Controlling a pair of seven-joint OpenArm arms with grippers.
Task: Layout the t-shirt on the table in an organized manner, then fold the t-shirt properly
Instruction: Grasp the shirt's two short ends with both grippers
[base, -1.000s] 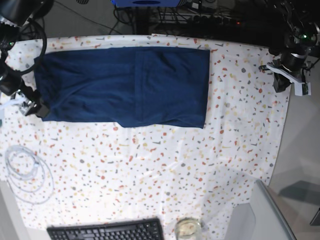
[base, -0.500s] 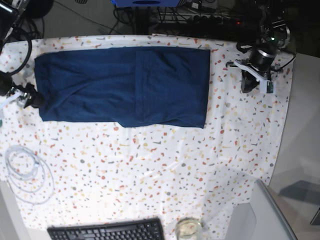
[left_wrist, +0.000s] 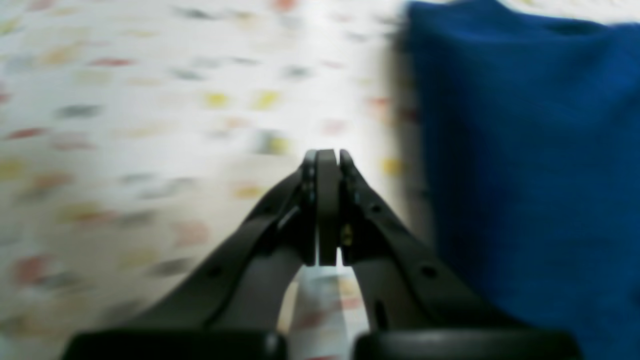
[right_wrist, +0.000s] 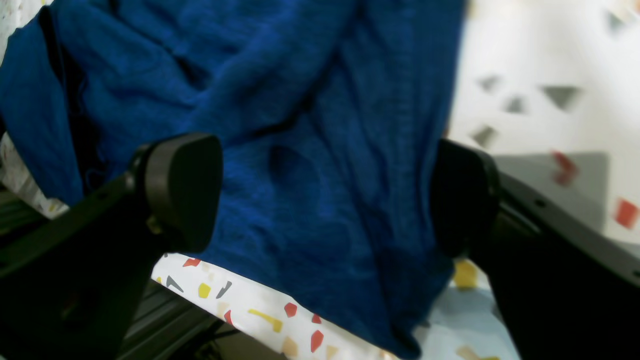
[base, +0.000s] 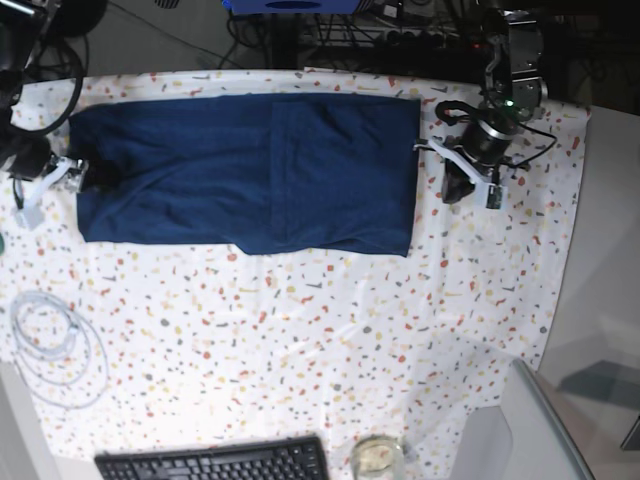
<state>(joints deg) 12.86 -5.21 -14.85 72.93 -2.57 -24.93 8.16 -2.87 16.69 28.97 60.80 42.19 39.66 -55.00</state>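
The dark navy t-shirt (base: 250, 170) lies folded into a long rectangle across the far half of the speckled table (base: 300, 340). At the shirt's left end my right gripper (base: 72, 172) is open. In the right wrist view its two pads (right_wrist: 180, 190) stand wide apart, with wrinkled t-shirt (right_wrist: 320, 150) fabric lying between them near the table edge. My left gripper (base: 450, 190) is shut and holds nothing, just right of the shirt's right edge. The left wrist view shows its closed tips (left_wrist: 327, 156) over the cloth, with the t-shirt (left_wrist: 525, 150) to their right.
A coil of white cable (base: 55, 345) lies at the left front. A black keyboard (base: 215, 462) and a glass jar (base: 377, 458) sit at the front edge. A grey object (base: 520, 430) stands at the front right. Dark equipment lines the far side.
My left arm has swung in from the table's far right corner toward the shirt's right edge. My right gripper has moved up along the shirt's left end. The shirt has not shifted.
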